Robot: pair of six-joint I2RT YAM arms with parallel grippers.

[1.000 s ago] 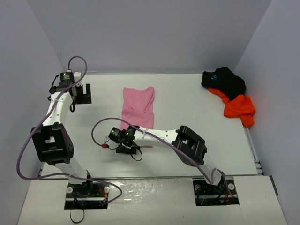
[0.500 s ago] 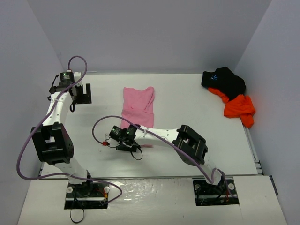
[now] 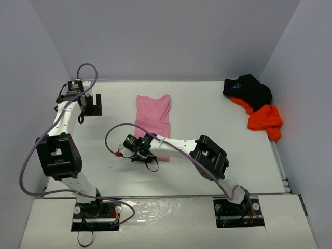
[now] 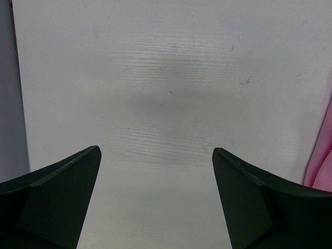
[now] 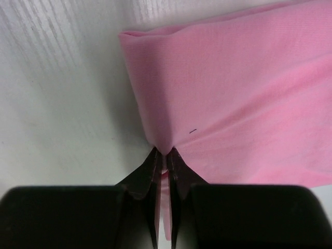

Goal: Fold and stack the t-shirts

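Observation:
The pink t-shirt (image 3: 153, 115) lies folded into a long strip in the middle of the table. My right gripper (image 3: 147, 149) is shut on its near edge; the wrist view shows the pink cloth (image 5: 233, 93) pinched between the fingertips (image 5: 154, 160) and pulled up into a fold. My left gripper (image 3: 92, 106) is open and empty above bare table at the back left, with a sliver of pink cloth (image 4: 320, 155) at its right. The black t-shirt (image 3: 248, 89) and the orange t-shirt (image 3: 264, 119) lie crumpled together at the back right.
Grey walls enclose the table on the left, back and right. The right arm's purple cable (image 3: 111, 136) loops over the table left of the right gripper.
My right gripper has closed on the pink shirt's near edge. The left arm has barely moved.

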